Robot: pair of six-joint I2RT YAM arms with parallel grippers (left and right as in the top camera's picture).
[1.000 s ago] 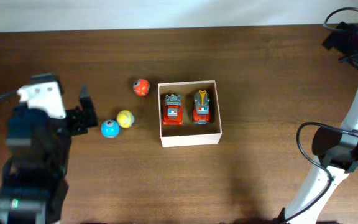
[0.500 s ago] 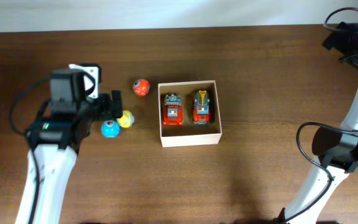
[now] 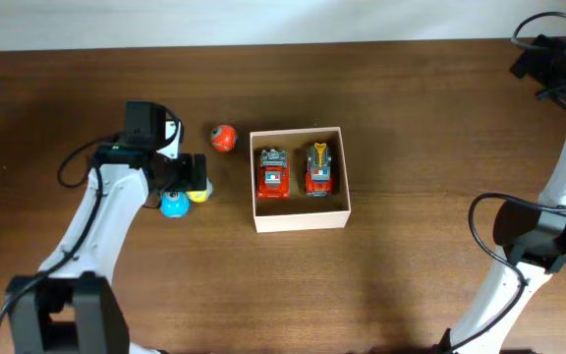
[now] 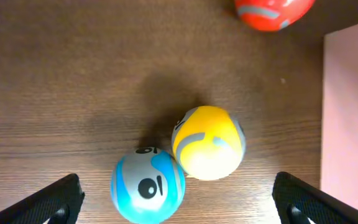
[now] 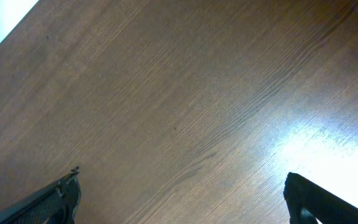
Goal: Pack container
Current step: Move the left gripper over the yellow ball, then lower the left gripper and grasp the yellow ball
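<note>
- The container [image 3: 300, 218] sits on the table [image 5: 166, 93] just beside your left gripper [image 4: 176, 186], out past the finger that shows on the right of the wrist view; only a strip of its pale wall shows there.
- Your left gripper is spread wide and has nothing in it, hanging over two balls.
- The yellow ball [image 4: 208, 142] lies under the gap between the fingers, nearer the container-side finger.
- The blue ball [image 4: 147, 185] touches the yellow one, on the side away from the container.
- A red ball [image 4: 272, 12] lies beyond both, clear of the fingers and close to the container's corner.
- Inside the container, two red toy cars stand side by side: one [image 3: 272, 173] nearer your left gripper, the other [image 3: 319, 169] farther from it.
- Your right gripper [image 5: 182, 180] is wide apart too, empty, with only bare wood beneath it, and well apart from the container.
</note>
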